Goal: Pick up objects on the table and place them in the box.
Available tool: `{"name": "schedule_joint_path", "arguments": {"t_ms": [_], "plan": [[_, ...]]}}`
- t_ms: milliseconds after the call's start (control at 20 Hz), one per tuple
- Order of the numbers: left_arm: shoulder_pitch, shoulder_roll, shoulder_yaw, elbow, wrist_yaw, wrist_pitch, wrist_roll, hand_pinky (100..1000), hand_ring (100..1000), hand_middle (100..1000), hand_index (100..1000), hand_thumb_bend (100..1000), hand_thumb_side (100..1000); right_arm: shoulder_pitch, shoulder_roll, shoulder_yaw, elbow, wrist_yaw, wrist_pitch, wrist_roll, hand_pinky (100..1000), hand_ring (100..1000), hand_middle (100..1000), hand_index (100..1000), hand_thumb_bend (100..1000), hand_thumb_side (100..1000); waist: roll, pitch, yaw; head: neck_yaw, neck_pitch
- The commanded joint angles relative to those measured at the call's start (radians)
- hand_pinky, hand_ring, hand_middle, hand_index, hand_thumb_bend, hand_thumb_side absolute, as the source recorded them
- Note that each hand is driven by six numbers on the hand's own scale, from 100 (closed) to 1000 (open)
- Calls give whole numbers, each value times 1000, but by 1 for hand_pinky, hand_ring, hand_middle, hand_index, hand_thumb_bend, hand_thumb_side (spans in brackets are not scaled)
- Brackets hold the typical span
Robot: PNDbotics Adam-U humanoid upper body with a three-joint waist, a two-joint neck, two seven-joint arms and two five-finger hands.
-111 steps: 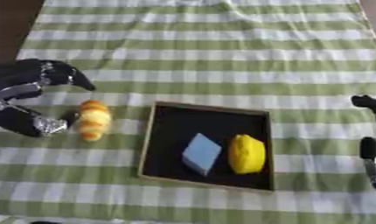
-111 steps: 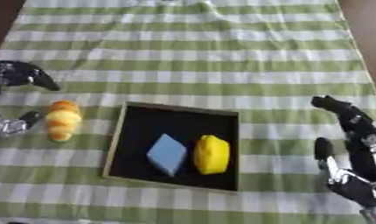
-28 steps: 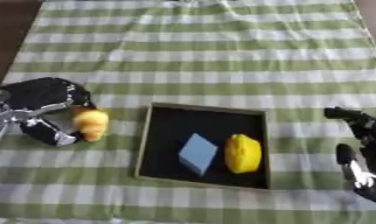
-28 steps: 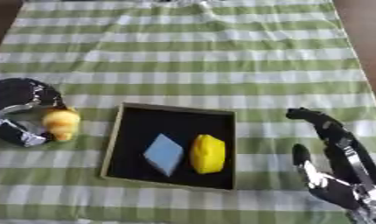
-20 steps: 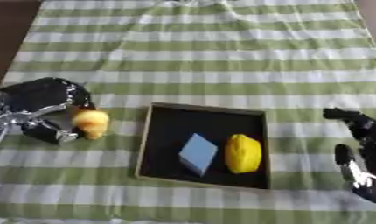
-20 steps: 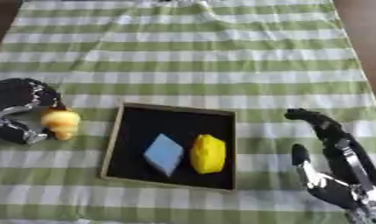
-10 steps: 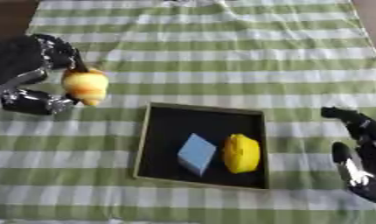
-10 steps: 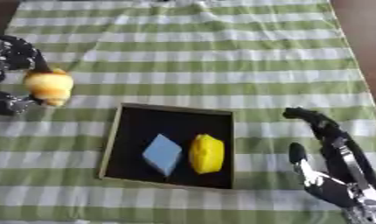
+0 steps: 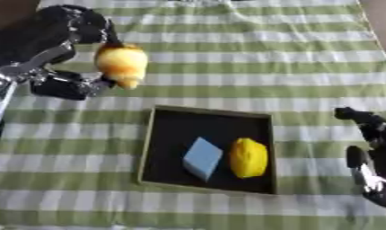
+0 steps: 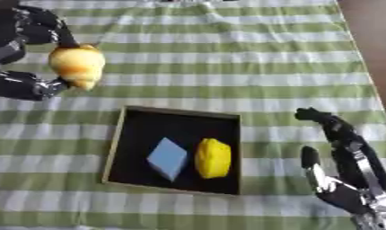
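Left hand (image 9: 51, 54) sits over the tabletop's far left corner area, its thumb and fingers curled round a golden-yellow, croissant-like pastry (image 9: 122, 65), which is lifted clear of the cloth and hangs just beyond the far left corner of the box. A dark fingertip presses on the pastry's top and another part of the hand meets its lower left side. Black and shallow with a thin wooden-coloured rim, the box (image 9: 153, 134) lies flat near the middle of the tabletop, closer to the near edge. Inside it, a light blue block (image 9: 202, 158) rests on the left half, turned so one corner points toward the far side, and a yellow lemon (image 9: 248, 157) lies just beside it on the right, long axis running from far to near; the two do not touch. Right hand (image 10: 345, 179) shows near the tabletop's near right corner, well apart from the box, fingers relaxed and spread upward, grasping nothing. A cloth of green and white stripes (image 9: 251, 67) covers the whole tabletop, its stripes running from left to right.
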Motion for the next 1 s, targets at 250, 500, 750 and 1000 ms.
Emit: {"name": "schedule_joint_path", "arguments": {"t_ms": [250,500,750,1000], "plan": [[-3,-66,-17,90,-44,-33,-112,666,603,500,661,100,222,2,-19,-13,-14,-11,-1,-5,1000,891,770,870,100,470,3,-20,2,-4,-11],[11,-107,-34,121,-69,-57,-162,665,604,500,661,100,225,-3,-25,-19,-14,-21,-14,-12,1000,892,770,869,100,470,1,-16,-1,-8,-15],[11,-128,-47,132,-93,-75,-167,666,605,501,663,100,214,-3,-23,-22,-14,-23,-13,-13,1000,892,770,870,100,470,2,-16,0,-17,-12],[5,-152,-42,141,-111,-81,-142,664,602,497,662,100,208,-5,-18,-24,-14,-26,0,-9,1000,892,769,871,100,470,4,-16,2,-23,-13]]}}
